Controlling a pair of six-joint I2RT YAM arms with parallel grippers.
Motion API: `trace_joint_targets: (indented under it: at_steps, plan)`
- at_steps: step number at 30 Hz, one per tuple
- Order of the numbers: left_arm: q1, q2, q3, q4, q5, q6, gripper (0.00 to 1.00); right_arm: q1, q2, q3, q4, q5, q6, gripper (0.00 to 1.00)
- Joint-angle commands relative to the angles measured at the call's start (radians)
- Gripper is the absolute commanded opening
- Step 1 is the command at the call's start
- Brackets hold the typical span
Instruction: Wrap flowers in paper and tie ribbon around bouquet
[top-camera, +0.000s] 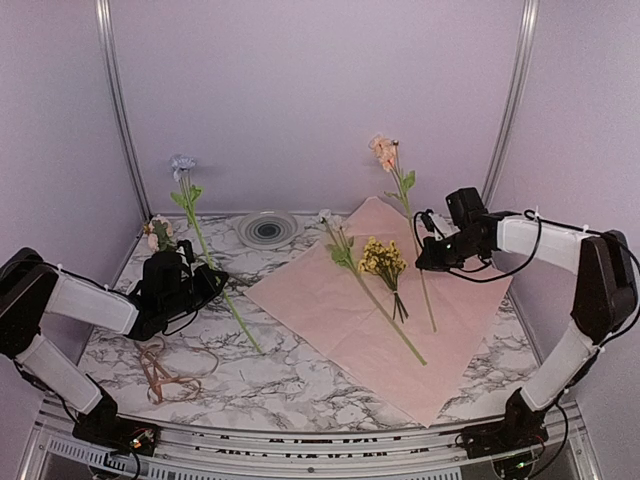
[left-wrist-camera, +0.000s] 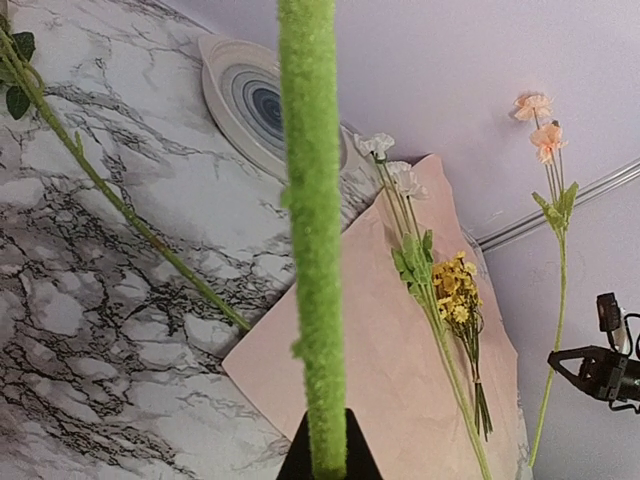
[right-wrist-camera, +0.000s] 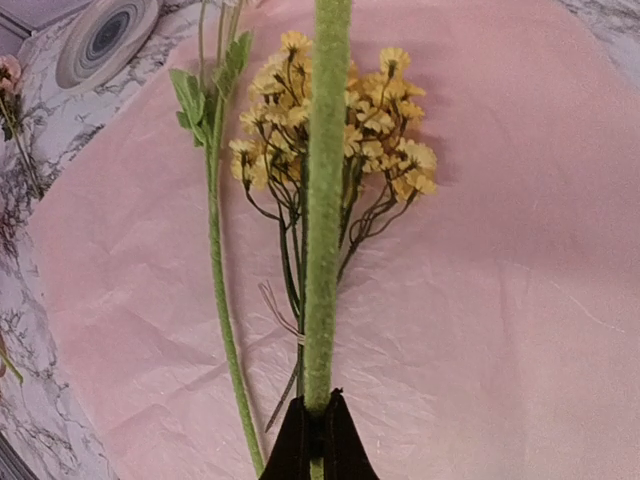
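Top external view, flowers (top-camera: 343, 252): white-bloom stem and yellow sprig (top-camera: 382, 258) lie side by side on the pink paper (top-camera: 330, 310), which is spread right of centre on the marble table (top-camera: 300, 385). Peach-bloom stem (top-camera: 383, 152): upright over the paper's far right, clamped in the closed right gripper (top-camera: 421, 262). Bluish-bloom stem (top-camera: 182, 163): upright at far left, clamped in the closed left gripper (top-camera: 195, 272). Tan ribbon (top-camera: 165, 378): loose curl, near left. Plate (top-camera: 267, 230): far side, just left of the paper.

Lilac walls (top-camera: 320, 90), silver corner rails (top-camera: 118, 110), marble-patterned tabletop (top-camera: 280, 380), soft even light
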Motion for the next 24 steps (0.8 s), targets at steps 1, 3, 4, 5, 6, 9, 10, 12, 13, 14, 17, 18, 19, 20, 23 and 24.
trace_joint_targets:
  at_steps: [1, 3, 4, 5, 6, 9, 10, 12, 13, 14, 17, 18, 19, 20, 23, 24]
  plan:
    - [0.005, 0.015, -0.001, -0.032, -0.005, -0.016, 0.00, -0.020, 0.091, 0.011, -0.092, 0.027, -0.060, 0.00]
    - [0.006, 0.008, -0.004, -0.036, -0.011, -0.012, 0.00, -0.020, 0.146, 0.011, -0.083, -0.018, -0.061, 0.00]
    - [0.006, 0.004, -0.004, -0.038, -0.013, -0.009, 0.00, -0.020, 0.168, 0.014, -0.081, -0.023, -0.056, 0.00]
    - [0.006, -0.001, -0.003, -0.040, -0.012, -0.007, 0.00, -0.020, 0.187, 0.014, -0.078, -0.018, -0.051, 0.00]
    - [0.007, -0.007, -0.003, -0.043, -0.012, -0.002, 0.00, -0.020, 0.201, 0.012, -0.070, -0.017, -0.044, 0.00]
    - [0.005, -0.019, -0.002, -0.052, -0.018, 0.009, 0.00, -0.020, 0.231, 0.009, -0.047, -0.025, -0.032, 0.00]
    - [0.006, -0.022, -0.002, -0.056, -0.018, 0.012, 0.00, -0.021, 0.238, 0.010, -0.042, -0.025, -0.026, 0.00]
    - [0.005, -0.029, 0.000, -0.063, -0.018, 0.017, 0.00, -0.020, 0.242, 0.013, -0.035, -0.016, -0.017, 0.00]
    - [0.005, -0.031, 0.000, -0.064, -0.018, 0.018, 0.00, -0.021, 0.240, 0.013, -0.033, -0.012, -0.013, 0.04]
    - [0.005, -0.033, 0.000, -0.065, -0.017, 0.020, 0.00, -0.020, 0.237, 0.015, -0.034, -0.009, -0.010, 0.10]
    - [0.005, -0.039, -0.002, -0.066, -0.015, 0.030, 0.00, -0.020, 0.218, 0.015, -0.041, 0.008, -0.006, 0.25]
    - [0.005, -0.042, -0.001, -0.066, -0.015, 0.034, 0.00, -0.021, 0.211, 0.018, -0.050, 0.021, -0.005, 0.29]
    - [0.005, -0.043, -0.001, -0.066, -0.014, 0.037, 0.00, -0.020, 0.201, 0.025, -0.061, 0.031, -0.007, 0.32]
    - [0.005, -0.045, 0.000, -0.066, -0.010, 0.039, 0.00, -0.020, 0.190, 0.032, -0.075, 0.042, -0.009, 0.35]
    - [-0.001, -0.057, 0.015, -0.066, 0.013, 0.051, 0.00, -0.007, 0.131, 0.050, -0.100, 0.067, -0.012, 0.44]
    - [-0.006, -0.063, 0.018, -0.064, 0.013, 0.056, 0.00, 0.009, 0.104, 0.052, -0.098, 0.084, -0.015, 0.47]
